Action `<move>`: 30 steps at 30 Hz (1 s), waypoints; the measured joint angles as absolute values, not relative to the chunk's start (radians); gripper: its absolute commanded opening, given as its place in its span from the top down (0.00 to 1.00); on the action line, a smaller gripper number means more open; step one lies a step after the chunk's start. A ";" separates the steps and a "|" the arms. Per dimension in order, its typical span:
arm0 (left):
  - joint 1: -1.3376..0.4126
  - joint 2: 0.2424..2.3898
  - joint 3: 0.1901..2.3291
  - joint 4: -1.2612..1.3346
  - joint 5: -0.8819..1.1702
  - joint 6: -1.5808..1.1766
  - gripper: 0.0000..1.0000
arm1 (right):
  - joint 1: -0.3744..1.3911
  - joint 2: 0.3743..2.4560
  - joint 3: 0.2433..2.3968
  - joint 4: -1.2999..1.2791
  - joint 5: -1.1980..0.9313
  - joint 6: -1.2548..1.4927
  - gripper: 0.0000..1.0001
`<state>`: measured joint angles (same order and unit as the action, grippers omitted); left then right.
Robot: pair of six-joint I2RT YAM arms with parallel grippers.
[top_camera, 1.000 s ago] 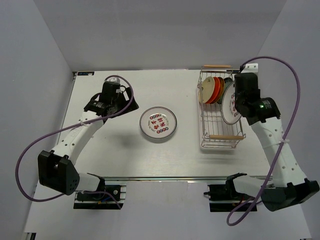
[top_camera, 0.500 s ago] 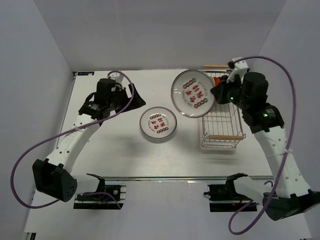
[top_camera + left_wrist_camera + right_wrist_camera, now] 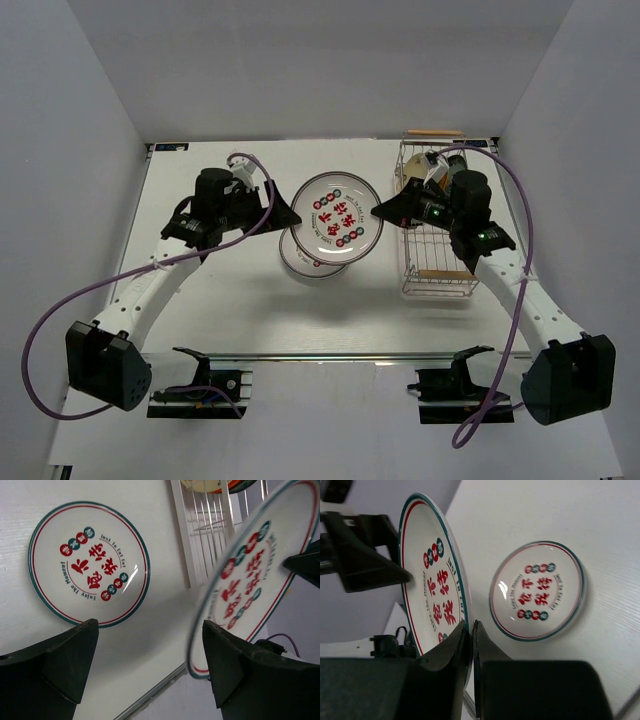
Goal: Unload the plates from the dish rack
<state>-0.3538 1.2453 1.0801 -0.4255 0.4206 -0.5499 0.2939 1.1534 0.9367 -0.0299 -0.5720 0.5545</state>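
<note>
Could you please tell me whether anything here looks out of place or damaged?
Nothing looks damaged or spilled. The only unusual thing is a white round plate with red characters, held tilted in mid-air by the right end effector.

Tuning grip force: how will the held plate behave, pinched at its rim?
The plate looks rigid and glossy, so it may slip or pivot in the right gripper, which pinches only its rim. Possibly brittle: dropped onto the table plate below, it could chip.
</note>
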 measured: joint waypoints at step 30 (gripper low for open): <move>-0.348 1.324 0.991 -0.323 0.349 -0.627 1.00 | 0.292 1.045 1.015 -0.279 -0.016 0.488 0.11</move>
<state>-0.3477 1.3235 0.9905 -0.3233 0.3492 -0.6266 0.2920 1.0447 1.0149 -0.2787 -0.0158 0.4877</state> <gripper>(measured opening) 0.066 0.889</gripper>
